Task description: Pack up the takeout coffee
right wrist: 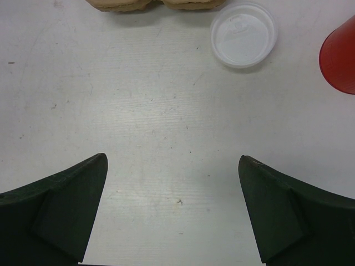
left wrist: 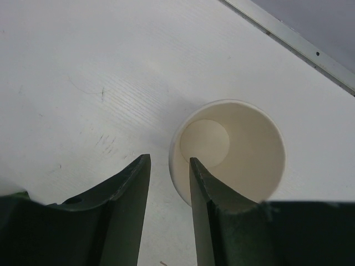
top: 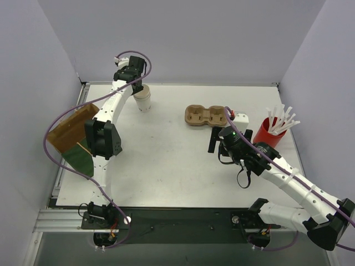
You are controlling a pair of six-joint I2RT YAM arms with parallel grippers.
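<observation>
The step in hand looks like picking up the cup [left wrist: 244,149], which stands open and unlidded at the far left of the table [top: 166,166], close to the far rail [left wrist: 288,39]. The left gripper [left wrist: 169,160] straddles its near rim with jaws drawn narrow, one finger inside the cup and one outside. A sliver of table shows between the outer finger and the wall, so I cannot tell whether the wall is pinched yet. The right gripper [right wrist: 172,157] hangs spread wide and empty over bare table right of centre, with the lid [right wrist: 244,34] lying flat just beyond it, beside the cardboard carrier [top: 206,115] and the red cup of straws [top: 268,134]. Next, I judge, the cup needs a firm but gentle pinch on its thin wall, then cup and lid must be brought together before anything goes to the paper bag [top: 69,130], which lies at the table's left edge. The middle of the table gives open room for carrying. The tight spots are the far rail behind the cup, and the carrier and straws crowding the lid
</observation>
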